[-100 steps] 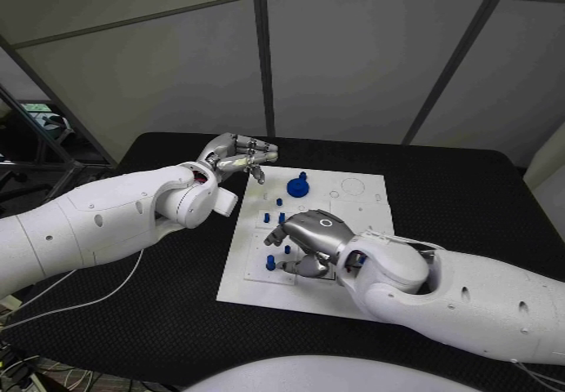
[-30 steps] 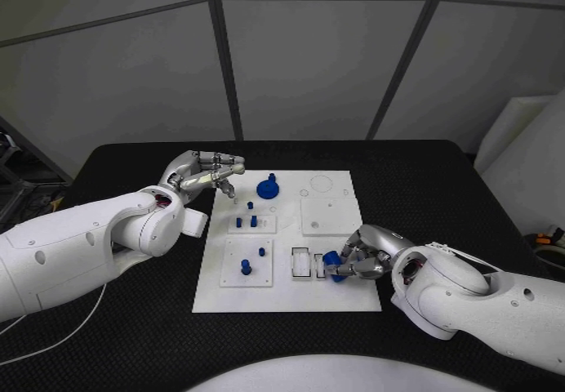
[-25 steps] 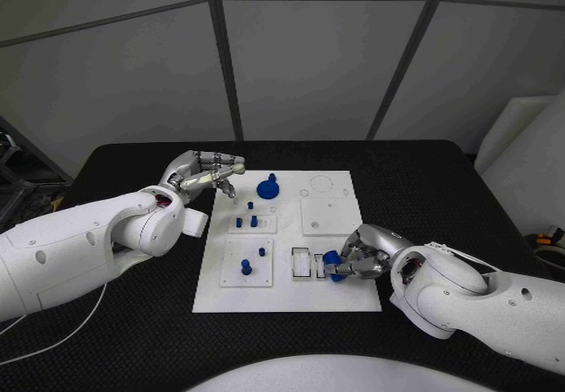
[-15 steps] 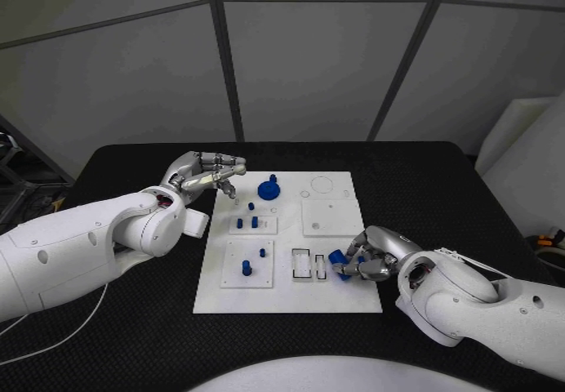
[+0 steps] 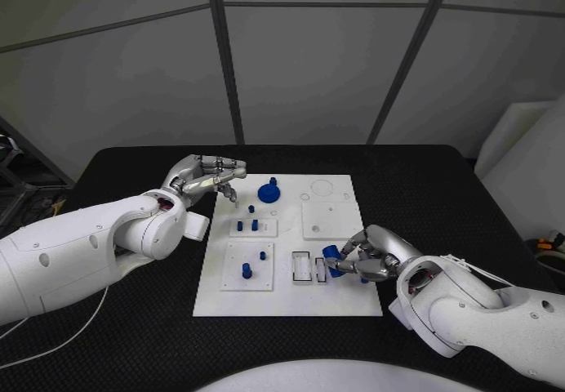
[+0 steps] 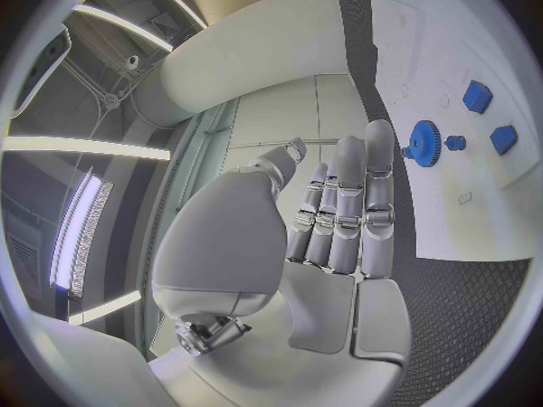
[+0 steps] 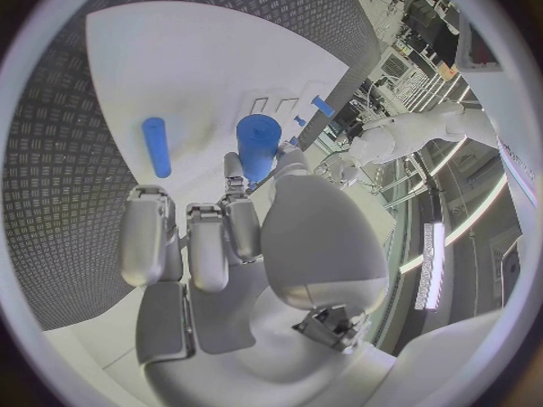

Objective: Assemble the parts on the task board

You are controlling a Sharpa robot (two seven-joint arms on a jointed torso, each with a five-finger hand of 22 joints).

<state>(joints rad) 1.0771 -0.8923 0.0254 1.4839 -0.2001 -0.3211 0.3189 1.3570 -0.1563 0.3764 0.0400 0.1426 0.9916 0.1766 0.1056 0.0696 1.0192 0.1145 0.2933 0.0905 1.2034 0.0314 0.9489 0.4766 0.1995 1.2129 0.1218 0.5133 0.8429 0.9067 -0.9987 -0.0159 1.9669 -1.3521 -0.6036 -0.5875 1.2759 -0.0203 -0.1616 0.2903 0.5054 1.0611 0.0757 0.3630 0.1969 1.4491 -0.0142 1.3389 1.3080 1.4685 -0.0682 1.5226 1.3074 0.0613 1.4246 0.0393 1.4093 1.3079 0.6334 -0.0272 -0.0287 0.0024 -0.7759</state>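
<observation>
Between the right robot hand's [image 5: 371,255] fingertips, over the task board's [image 5: 330,304] near right part, sits a blue cylinder part [image 5: 331,251]. Left robot hand [image 5: 207,175] hovers off the board's far left corner, fingers loosely curled, holding nothing.

From the right wrist, the cylinder [image 7: 258,145] extends lengthwise beyond the fingertips [image 7: 233,190]; a slimmer blue peg [image 7: 157,146] lies flat alongside.
</observation>
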